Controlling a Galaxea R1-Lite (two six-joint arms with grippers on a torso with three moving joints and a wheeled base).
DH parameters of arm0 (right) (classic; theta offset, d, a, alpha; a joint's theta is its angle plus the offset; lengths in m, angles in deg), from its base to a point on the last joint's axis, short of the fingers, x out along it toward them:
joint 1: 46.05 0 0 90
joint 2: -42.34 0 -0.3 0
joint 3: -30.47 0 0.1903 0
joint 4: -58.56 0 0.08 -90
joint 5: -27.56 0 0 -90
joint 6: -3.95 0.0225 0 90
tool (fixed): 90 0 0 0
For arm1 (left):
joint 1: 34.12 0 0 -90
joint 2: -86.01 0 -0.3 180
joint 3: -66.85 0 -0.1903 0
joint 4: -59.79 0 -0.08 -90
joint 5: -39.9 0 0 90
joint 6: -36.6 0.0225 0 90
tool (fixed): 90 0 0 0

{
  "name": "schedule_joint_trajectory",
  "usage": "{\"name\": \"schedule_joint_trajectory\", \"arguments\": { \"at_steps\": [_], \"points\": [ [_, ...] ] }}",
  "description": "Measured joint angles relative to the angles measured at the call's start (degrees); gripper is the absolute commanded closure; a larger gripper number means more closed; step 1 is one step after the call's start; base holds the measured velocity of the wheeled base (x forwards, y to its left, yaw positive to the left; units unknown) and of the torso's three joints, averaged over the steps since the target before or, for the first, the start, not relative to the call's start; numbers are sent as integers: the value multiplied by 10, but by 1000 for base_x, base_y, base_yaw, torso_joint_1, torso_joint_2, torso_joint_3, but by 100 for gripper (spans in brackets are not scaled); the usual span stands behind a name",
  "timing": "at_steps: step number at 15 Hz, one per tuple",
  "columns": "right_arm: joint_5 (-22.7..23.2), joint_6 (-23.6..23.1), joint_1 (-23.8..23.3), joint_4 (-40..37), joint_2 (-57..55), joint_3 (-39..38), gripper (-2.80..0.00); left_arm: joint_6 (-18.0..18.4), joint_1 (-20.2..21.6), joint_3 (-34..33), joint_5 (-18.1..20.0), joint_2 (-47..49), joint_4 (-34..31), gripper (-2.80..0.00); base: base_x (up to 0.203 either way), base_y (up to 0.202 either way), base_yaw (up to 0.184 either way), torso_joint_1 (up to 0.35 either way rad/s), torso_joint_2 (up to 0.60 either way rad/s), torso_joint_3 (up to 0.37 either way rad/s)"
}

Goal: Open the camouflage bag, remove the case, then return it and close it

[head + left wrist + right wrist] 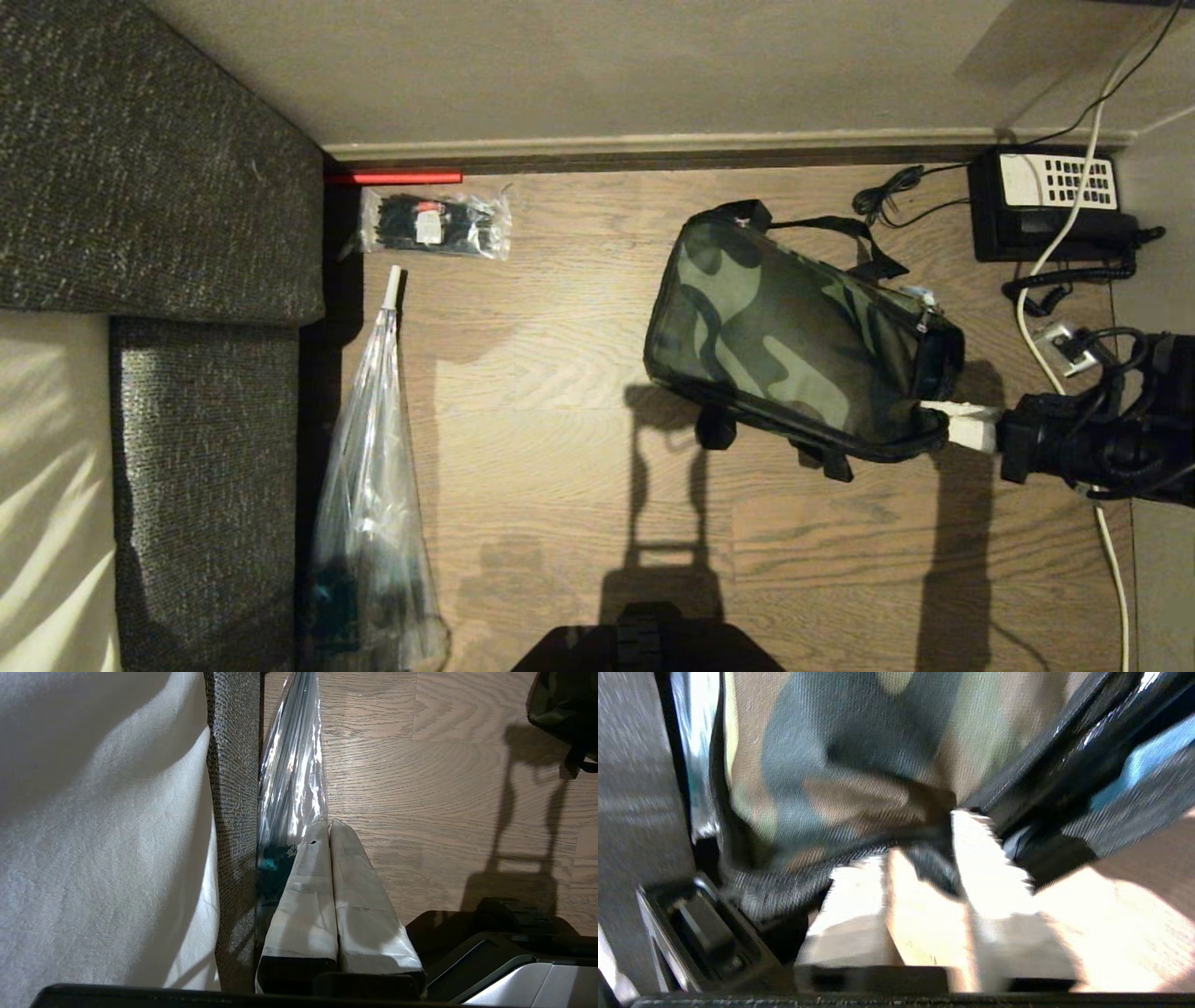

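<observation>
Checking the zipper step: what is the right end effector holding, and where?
Cannot be told: the right end effector is at the bag's zipper corner.

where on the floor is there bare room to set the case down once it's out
Widest bare floor: between the clear plastic sleeve and the camouflage bag. Also bare in front of the bag. Crowded to the bag's right: telephone, cables, right end effector.

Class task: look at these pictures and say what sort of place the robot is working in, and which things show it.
Probably a living room or home office: a wooden floor, a grey sofa beside it, and a desk telephone against the wall.
</observation>
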Motion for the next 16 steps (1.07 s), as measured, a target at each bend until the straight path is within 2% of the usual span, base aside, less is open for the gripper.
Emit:
{"name": "schedule_joint_trajectory", "arguments": {
  "at_steps": [3, 6, 8, 10, 11, 13, 16],
  "points": [
    [0, -41, 0, -66, 11, -31, -280, 0, 0, 0, 0, 0, 0, 0, 0, 0, 0, 0, 0, 0],
    [3, -123, -3, -163, 59, -63, -280, 0, 0, 0, 0, 0, 0, 0, 0, 0, 0, 0, 0, 0],
    [11, -159, -13, -227, 115, -76, -280, 0, 0, 0, 0, 0, 0, 0, 0, 0, 0, 0, 0, 0],
    [41, -134, -21, -282, 173, -64, -280, 0, 0, 0, 0, 0, 0, 0, 0, 0, 0, 0, 0, 0],
    [67, -98, -23, -296, 194, -39, 0, 0, 0, 0, 0, 0, 0, 0, 0, 0, 0, 0, 0, 0],
    [104, 3, -19, -303, 211, 23, 0, 0, 0, 0, 0, 0, 0, 0, 0, 0, 0, 0, 0, 0],
    [104, 139, -13, -304, 188, 131, 0, 0, 0, 0, 0, 0, 0, 0, 0, 0, 0, 0, 0, 0]
  ]
}}
